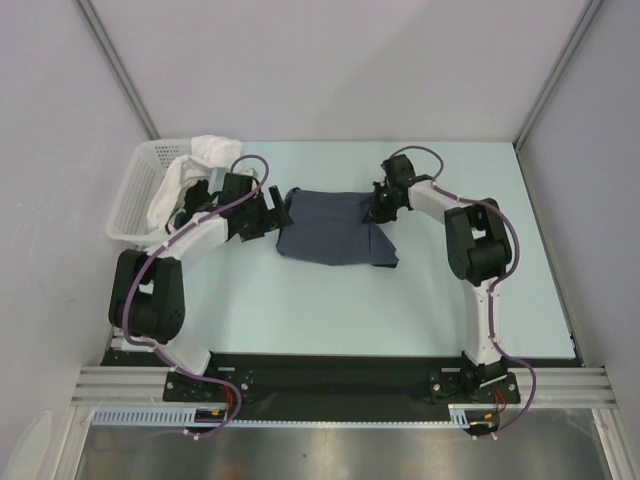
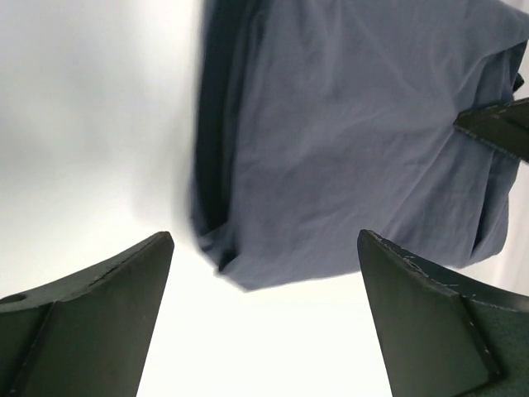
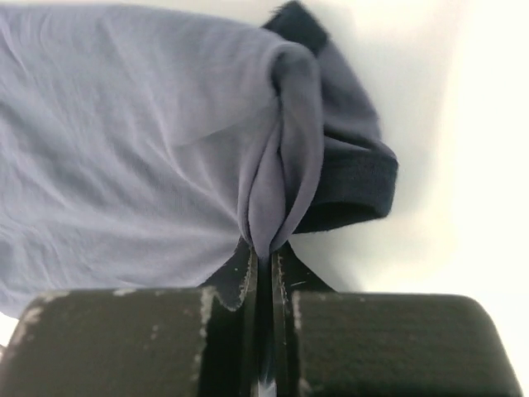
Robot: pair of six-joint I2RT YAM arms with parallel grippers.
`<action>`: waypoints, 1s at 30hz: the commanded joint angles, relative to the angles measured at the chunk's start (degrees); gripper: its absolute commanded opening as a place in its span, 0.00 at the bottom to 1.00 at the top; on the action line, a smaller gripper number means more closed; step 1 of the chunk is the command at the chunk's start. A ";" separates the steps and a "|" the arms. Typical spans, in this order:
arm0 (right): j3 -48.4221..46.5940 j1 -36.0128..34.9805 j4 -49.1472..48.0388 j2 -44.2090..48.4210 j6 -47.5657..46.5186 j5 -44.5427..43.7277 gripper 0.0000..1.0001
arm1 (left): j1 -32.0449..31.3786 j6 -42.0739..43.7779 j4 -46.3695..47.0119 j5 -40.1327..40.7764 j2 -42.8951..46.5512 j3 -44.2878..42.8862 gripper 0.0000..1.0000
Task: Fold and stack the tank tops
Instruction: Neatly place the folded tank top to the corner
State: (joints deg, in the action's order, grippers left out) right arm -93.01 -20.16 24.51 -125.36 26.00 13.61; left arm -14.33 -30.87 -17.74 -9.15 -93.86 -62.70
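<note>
Rumpled slate-blue tank top (image 1: 335,228), seemingly jersey

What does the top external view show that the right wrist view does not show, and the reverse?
Only the top external view: the white basket holding white cloth, and the left claw beside the slate-blue tank top. Only the right wrist view: the right claw shut on a pinched fold of that top. Both: the tank top lying on the pale table.

Left arm (image 1: 190,240) extended, left fingers (image 2: 91,314) wide apart, right arm (image 1: 470,240) bent, right fingers (image 3: 235,281) clamped together
</note>
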 commanded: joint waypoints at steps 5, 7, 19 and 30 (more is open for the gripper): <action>12.64 15.75 -4.73 7.57 2.47 3.09 0.00 | -0.26 0.99 0.77 -0.17 5.44 2.31 0.98; 17.75 21.10 -7.27 13.11 4.05 3.36 0.00 | -0.79 0.55 1.04 -0.26 5.97 2.49 0.98; 52.91 58.21 -21.33 40.97 18.65 0.37 0.00 | -6.15 0.37 1.30 0.01 7.12 2.40 0.98; 60.67 67.88 -23.46 45.55 24.89 -2.09 0.00 | -6.24 -0.59 1.30 2.55 10.71 4.16 0.99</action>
State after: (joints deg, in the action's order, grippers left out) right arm -32.67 45.89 3.18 -81.84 47.90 13.72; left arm -20.86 -31.03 -17.74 -8.32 -87.39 -58.78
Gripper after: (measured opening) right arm 0.043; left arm 0.984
